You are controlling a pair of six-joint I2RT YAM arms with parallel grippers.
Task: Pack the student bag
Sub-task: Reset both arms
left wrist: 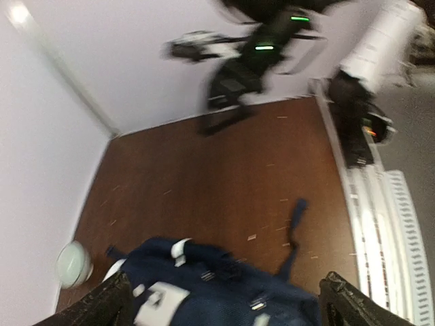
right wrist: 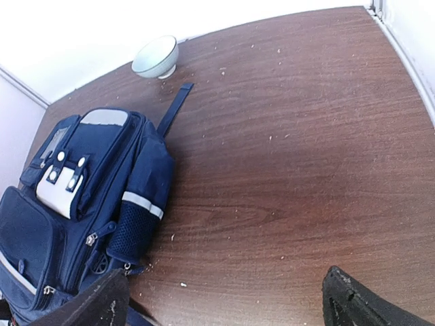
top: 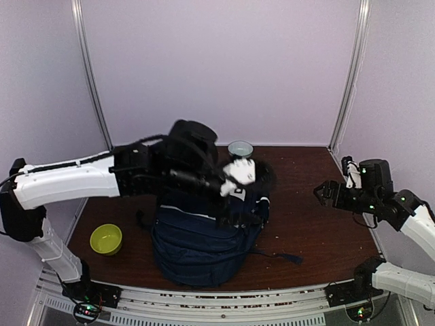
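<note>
Left pincer wide above student bag, right pincer wide; risk of snagging strap, dragging bag toward near counter edge.

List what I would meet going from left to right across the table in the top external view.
Yellow-green bowl → student bag → right gripper. The pale bowl behind the bag overlaps it from left to right, so it is left out.
</note>
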